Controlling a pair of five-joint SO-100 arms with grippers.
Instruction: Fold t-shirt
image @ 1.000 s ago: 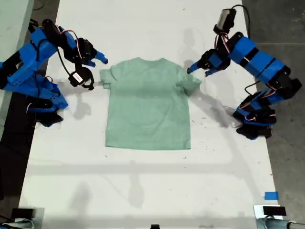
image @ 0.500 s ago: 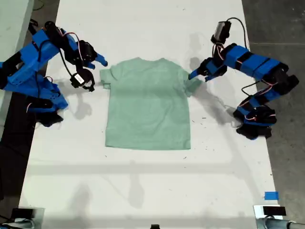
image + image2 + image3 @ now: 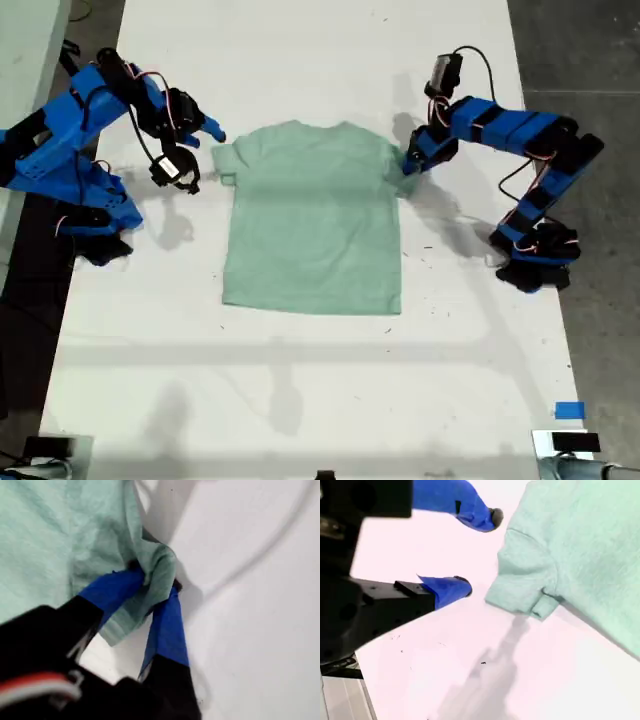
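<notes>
The pale mint-green t-shirt point(image 3: 310, 220) lies flat on the white table point(image 3: 300, 400), collar toward the far edge. My first gripper point(image 3: 408, 165), on the arm at the exterior view's right, is shut on that side's sleeve point(image 3: 161, 567), which bunches between its blue fingers point(image 3: 167, 625). Beside the other sleeve point(image 3: 525, 585), at the exterior view's left, my second gripper point(image 3: 480, 551) stands open. Its fingertips are a short way from the cloth and touch nothing. The same second gripper point(image 3: 205, 150) hovers just off the sleeve's edge.
Both arm bases stand at the table's side edges, one point(image 3: 95, 215) at the exterior view's left, one point(image 3: 535, 260) at its right. A blue tape mark point(image 3: 568, 410) sits near the front right corner of the exterior view. Dark floor point(image 3: 600, 60) borders the table.
My first gripper has swung in toward the sleeve and shut on it, and the sleeve's tip has bunched up. The second arm has barely moved.
</notes>
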